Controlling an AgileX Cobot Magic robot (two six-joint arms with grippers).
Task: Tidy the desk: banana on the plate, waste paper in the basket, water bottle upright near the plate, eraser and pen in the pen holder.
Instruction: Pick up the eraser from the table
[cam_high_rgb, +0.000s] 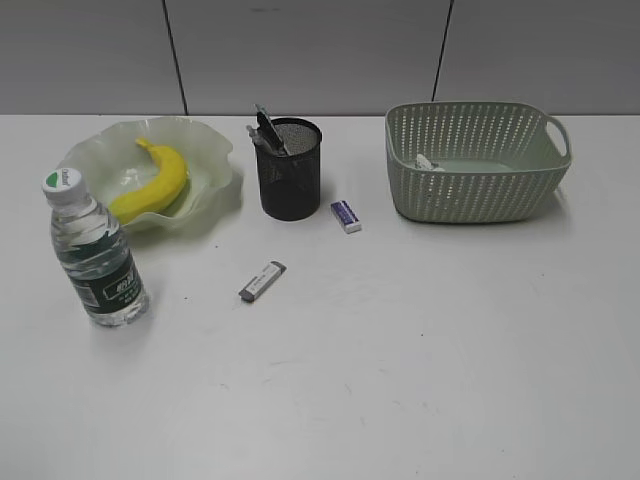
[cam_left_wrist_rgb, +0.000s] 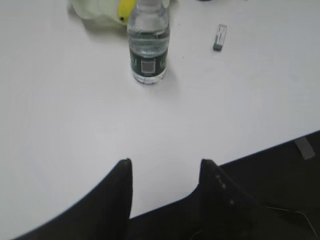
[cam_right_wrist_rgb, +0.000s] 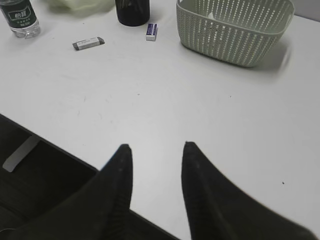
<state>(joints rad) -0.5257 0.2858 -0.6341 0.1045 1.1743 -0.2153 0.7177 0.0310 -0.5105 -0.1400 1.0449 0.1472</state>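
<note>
- The left gripper (cam_left_wrist_rgb: 166, 162) hangs over the near edge of the desk (cam_high_rgb: 420, 380); its two dark fingers stand apart with nothing between them.
- The right gripper (cam_right_wrist_rgb: 154, 147) also sits at the near edge, fingers apart and empty, well short of every object.
- Neither gripper shows in the exterior view.
- The water bottle (cam_high_rgb: 93, 250) stands upright on the left of the desk, white cap on top, just in front of the plate and near its front rim; from this angle it is unclear whether they touch.
- A small grey eraser (cam_high_rgb: 262, 281) lies flat on the bare tabletop near the middle, in front of the pen holder and apart from it.
- A white eraser with a blue band (cam_high_rgb: 346, 216) lies on the desk just to the right of the pen holder's base, between it and the basket.
- The plate (cam_high_rgb: 215, 160) sits at the far left with the banana (cam_high_rgb: 155, 184) lying curved inside it.
- The pen holder (cam_high_rgb: 290, 168) stands upright beside the plate's right rim, with pens (cam_high_rgb: 266, 130) sticking out of its top, leaning left.
- The basket (cam_high_rgb: 470, 162) rests at the far right; the waste paper (cam_high_rgb: 425, 161) lies inside it near the left wall.
</note>
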